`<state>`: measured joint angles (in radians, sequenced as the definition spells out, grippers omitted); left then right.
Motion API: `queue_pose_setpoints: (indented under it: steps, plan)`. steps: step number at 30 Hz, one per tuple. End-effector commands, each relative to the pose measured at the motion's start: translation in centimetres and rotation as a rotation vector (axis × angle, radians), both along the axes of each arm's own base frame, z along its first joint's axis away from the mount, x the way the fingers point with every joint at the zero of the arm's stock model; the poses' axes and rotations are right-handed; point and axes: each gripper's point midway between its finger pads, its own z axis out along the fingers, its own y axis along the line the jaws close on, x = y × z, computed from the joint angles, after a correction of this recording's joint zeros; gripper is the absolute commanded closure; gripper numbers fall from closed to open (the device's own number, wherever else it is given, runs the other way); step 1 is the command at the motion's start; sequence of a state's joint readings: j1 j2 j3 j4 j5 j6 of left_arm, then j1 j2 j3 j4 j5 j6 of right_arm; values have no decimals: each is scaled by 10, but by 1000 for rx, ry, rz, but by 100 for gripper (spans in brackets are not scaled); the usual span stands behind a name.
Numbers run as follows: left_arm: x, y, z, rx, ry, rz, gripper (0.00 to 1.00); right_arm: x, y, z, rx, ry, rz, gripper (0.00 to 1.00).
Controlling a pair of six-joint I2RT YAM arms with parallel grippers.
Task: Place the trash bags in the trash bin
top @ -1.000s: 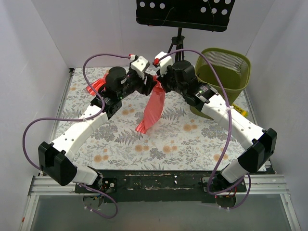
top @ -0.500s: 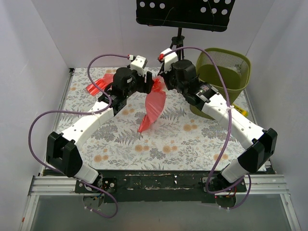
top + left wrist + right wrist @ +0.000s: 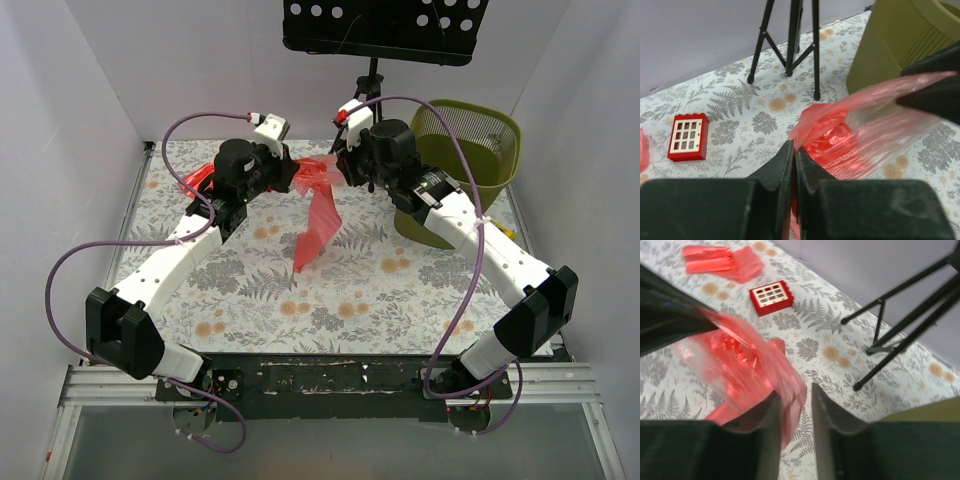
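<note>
Drawn apart since 0.5 s ago, your left gripper (image 3: 794, 150), clamped shut, and right gripper (image 3: 794, 396), nearly closed, stretch the top of a thin translucent red plastic trash bag (image 3: 316, 226) hanging lengthwise down, left of the olive-green perforated bin (image 3: 498, 124) beside your right arm.

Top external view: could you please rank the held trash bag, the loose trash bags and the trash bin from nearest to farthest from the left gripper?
1. The held trash bag, pinched in the left gripper, centre.
2. The loose trash bags, on the table, left side.
3. The trash bin, far right.
</note>
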<state>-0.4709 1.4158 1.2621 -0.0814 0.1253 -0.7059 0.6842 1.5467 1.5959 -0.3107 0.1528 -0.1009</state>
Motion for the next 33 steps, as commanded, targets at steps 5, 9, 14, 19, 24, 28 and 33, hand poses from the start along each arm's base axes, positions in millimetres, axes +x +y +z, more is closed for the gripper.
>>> queue_pose_setpoints:
  steps: [5, 9, 14, 19, 24, 28, 33]
  plan:
    - [-33, -17, 36, 1, -123, -220, 100, -14, 29, 12, -26, -52, 246, 45]
    - [-40, -16, 49, 39, -217, -258, 100, -7, 30, 7, -56, -61, 235, 46]
    - [-39, -9, 55, 94, -282, -237, 100, -4, 32, -7, -65, -16, 226, 55]
    - [-36, -2, 57, 138, -315, -201, 100, -9, 35, -12, -49, 14, 250, 88]
    - [-30, -2, 51, 56, -227, -148, 45, -12, 38, -4, 12, 34, 244, 99]
    - [-24, -8, 36, -41, -98, -112, 27, -11, 42, 7, 62, 39, 231, 99]
    - [-11, -8, 16, -74, -16, -52, 26, -6, 40, 19, 103, 28, 185, 99]
